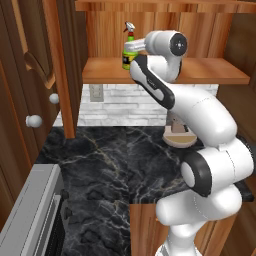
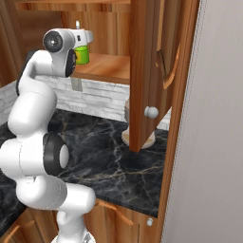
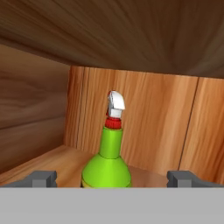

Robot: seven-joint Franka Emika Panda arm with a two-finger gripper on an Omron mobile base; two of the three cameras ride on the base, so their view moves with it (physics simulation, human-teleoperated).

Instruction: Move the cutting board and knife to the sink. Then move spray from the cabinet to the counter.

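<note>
Green spray (image 3: 106,162) upright on cabinet (image 3: 52,164) shelf; centred between wide-spread end effector (image 3: 112,178) fingertips, untouched

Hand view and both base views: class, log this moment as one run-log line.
phase: reaching for spray | spray: upright on cabinet shelf | gripper: open, fingertips either side of bottle, no grip yet | counter: spray not yet there

The green spray (image 3: 106,162) (white trigger, red tip) stands upright on the cabinet (image 1: 210,75) shelf.
</note>
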